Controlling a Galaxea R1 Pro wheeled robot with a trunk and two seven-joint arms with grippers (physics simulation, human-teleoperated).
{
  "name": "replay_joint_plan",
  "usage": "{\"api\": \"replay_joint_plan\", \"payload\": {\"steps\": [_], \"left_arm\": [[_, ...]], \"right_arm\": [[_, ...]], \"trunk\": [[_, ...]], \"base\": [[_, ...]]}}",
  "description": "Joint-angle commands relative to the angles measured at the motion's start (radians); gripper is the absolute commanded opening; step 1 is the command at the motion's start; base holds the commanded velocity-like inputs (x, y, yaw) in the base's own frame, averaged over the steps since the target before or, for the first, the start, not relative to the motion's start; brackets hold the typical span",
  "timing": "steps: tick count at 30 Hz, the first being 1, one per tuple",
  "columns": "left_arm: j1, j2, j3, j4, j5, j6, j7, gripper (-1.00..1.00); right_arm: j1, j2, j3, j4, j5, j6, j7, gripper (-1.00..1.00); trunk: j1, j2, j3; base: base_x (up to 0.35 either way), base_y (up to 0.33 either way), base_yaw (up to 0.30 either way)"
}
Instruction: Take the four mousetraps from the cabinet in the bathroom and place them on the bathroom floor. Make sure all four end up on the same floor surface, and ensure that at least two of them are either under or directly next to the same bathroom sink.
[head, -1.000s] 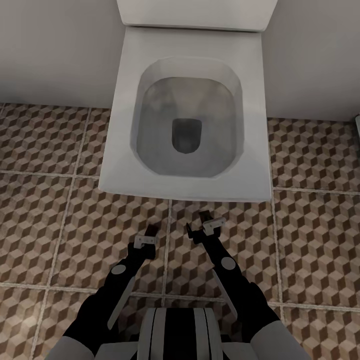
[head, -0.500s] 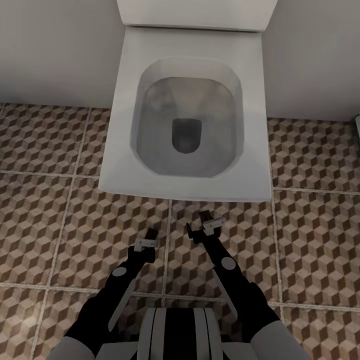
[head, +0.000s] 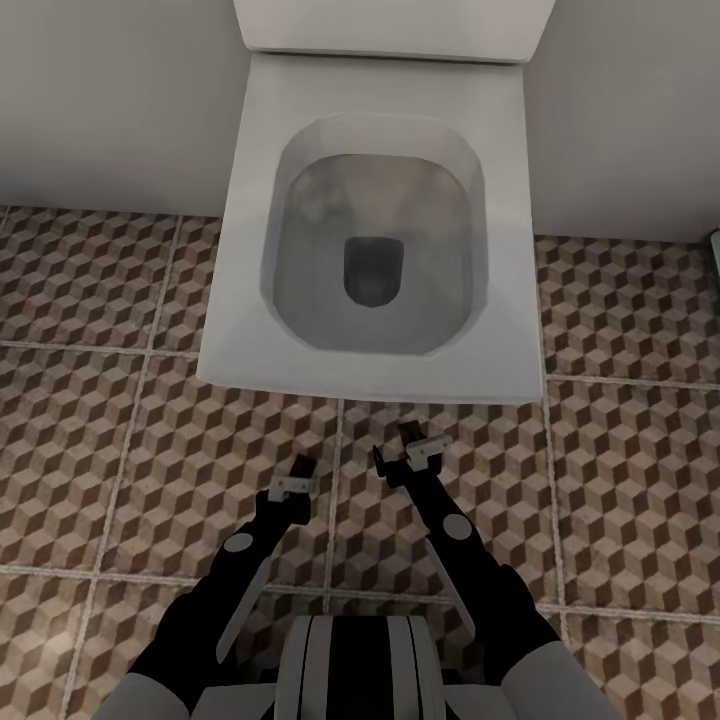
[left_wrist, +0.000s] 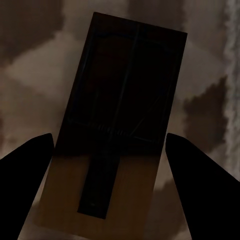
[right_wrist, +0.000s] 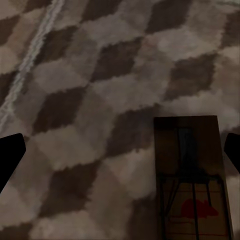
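Observation:
In the left wrist view a tan mousetrap (left_wrist: 120, 135) with dark wire parts lies lengthwise between the dark fingers of my left gripper (left_wrist: 109, 137), which touch its two long edges just above the bathroom floor (left_wrist: 30, 85). My right gripper (right_wrist: 125, 140) is open, its fingers spread wide. A second mousetrap (right_wrist: 190, 180) lies flat on the cube-pattern tiles close to one of those fingers. In the head view both grippers point down at the bathroom floor (head: 120, 440), the left gripper (head: 298, 470) beside the right gripper (head: 397, 448). The cabinet and the sink are out of view.
A white toilet (head: 375, 230) with its bowl open stands against the grey wall straight ahead, its front rim close beyond both grippers. Tiled floor extends to the left and right of it.

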Motion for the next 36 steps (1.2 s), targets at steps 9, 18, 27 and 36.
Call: {"api": "replay_joint_plan", "payload": {"steps": [9,18,27,36], "left_arm": [[0.000,0.001,-0.003,-0.021,0.011,0.005,0.009,-1.00],[0.000,0.002,-0.003,-0.040,0.010,0.005,0.008,-1.00],[0.000,0.004,-0.005,-0.069,0.011,0.005,0.006,-1.00],[0.000,0.005,-0.005,-0.069,0.011,0.005,0.006,-1.00]], "right_arm": [[0.000,-0.001,0.001,0.001,0.006,-0.001,-0.005,1.00],[0.000,-0.001,0.001,0.002,0.006,-0.001,-0.005,1.00],[0.000,-0.001,0.001,0.002,0.006,-0.001,-0.005,1.00],[0.000,-0.002,0.001,0.002,0.006,-0.001,-0.005,1.00]], "trunk": [[0.000,0.000,0.000],[0.000,0.000,0.000],[0.000,0.000,0.000],[0.000,0.000,0.000]], "base": [[0.000,0.000,0.000],[0.000,0.000,0.000],[0.000,0.000,0.000],[0.173,0.000,0.000]]}}
